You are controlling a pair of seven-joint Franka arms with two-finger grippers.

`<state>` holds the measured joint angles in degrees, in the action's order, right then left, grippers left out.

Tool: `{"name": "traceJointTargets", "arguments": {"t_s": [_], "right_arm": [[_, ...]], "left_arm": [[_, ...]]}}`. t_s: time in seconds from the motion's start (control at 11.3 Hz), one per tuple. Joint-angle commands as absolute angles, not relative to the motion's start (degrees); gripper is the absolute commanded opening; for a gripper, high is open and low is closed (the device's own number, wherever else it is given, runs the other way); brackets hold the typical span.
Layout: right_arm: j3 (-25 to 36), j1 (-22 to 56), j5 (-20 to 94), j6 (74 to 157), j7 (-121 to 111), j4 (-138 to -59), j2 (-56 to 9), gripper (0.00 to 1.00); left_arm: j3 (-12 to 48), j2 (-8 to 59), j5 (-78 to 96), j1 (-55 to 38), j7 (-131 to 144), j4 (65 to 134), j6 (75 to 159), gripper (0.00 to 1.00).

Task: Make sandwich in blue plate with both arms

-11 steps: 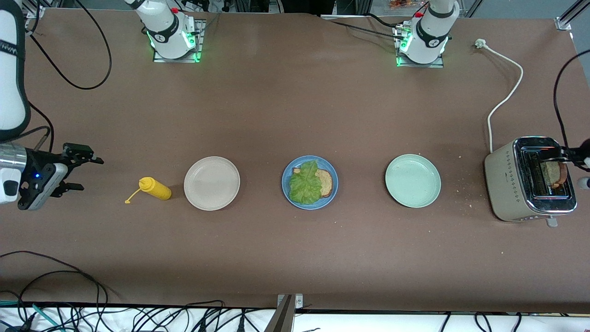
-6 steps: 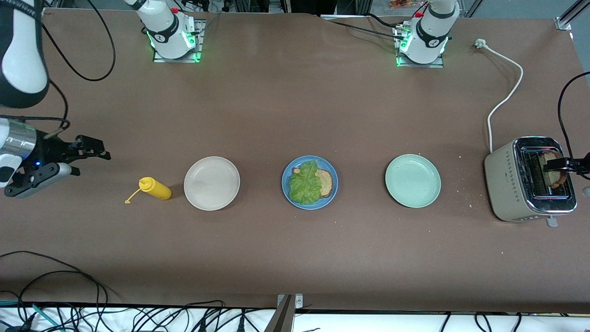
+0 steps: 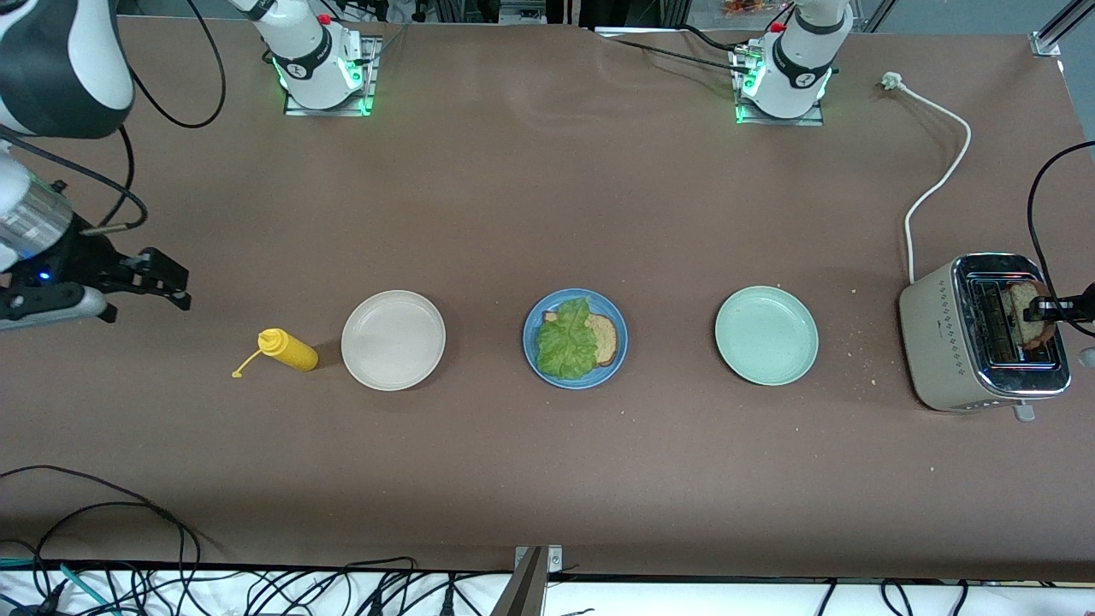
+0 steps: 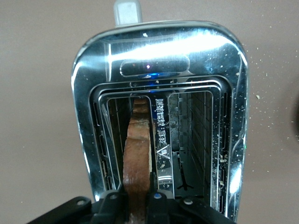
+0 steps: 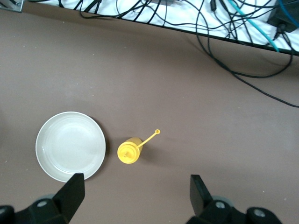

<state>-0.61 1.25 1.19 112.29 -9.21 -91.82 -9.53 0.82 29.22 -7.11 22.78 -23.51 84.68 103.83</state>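
The blue plate [image 3: 530,351] sits mid-table and holds a brown bread slice [image 3: 606,340] with a ruffled green lettuce leaf [image 3: 565,344] lying over most of it. A second bread slice [image 4: 137,154] stands upright in one slot of the toaster [image 3: 941,342]. My left gripper [image 3: 1048,309] is over that slot, shut on the slice's top edge [image 3: 1023,301]; in the left wrist view the left gripper [image 4: 137,201] has a finger pressed against each face. My right gripper [image 3: 174,284] hangs open and empty at the right arm's end, over bare table beside the yellow bottle [image 3: 288,350].
A beige plate [image 3: 393,340] and a pale green plate [image 3: 766,334] flank the blue plate, both bare. The right wrist view shows the right gripper [image 5: 135,189], the beige plate [image 5: 70,145] and the bottle [image 5: 130,151]. The toaster's white cord [image 3: 941,171] trails toward the bases. Crumbs lie beside the toaster.
My left gripper has closed on the bread slice in the toaster slot. The right gripper has turned and drifted slightly, still open.
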Motion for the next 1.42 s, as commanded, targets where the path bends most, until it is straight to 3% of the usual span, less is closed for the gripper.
{"name": "traceJointTargets", "arguments": {"t_s": [0.0,0.35,0.62,0.98,1.24,1.33], "right_arm": [[-0.1,1.2,0.9,109.2,-8.1,-95.3,-3.9,1.0],[1.5,2.4,-0.4,95.4,-2.4,-95.3,-2.8,1.0],[2.1,2.5,0.3,97.2,-2.4,-96.4,-2.3,1.0],[3.0,3.1,0.6,100.8,-2.5,-95.0,-2.5,1.0],[4.5,3.1,1.1,100.3,-3.3,-93.5,-1.1,1.0],[4.0,3.4,0.5,99.3,-2.9,-92.7,-1.2,1.0]], "left_arm": [[1.6,27.3,-8.5,23.2,-23.3,82.1,99.5,0.0],[3.6,25.9,-8.2,21.8,-23.7,70.3,82.7,0.0],[13.0,24.4,-5.0,21.6,-24.2,67.9,74.4,0.0],[18.3,27.9,13.9,16.8,-22.1,71.6,72.7,0.0],[18.3,38.4,30.3,10.7,-20.7,71.6,74.2,0.0],[18.4,41.0,33.0,9.1,-21.4,71.7,78.3,0.0]]}}
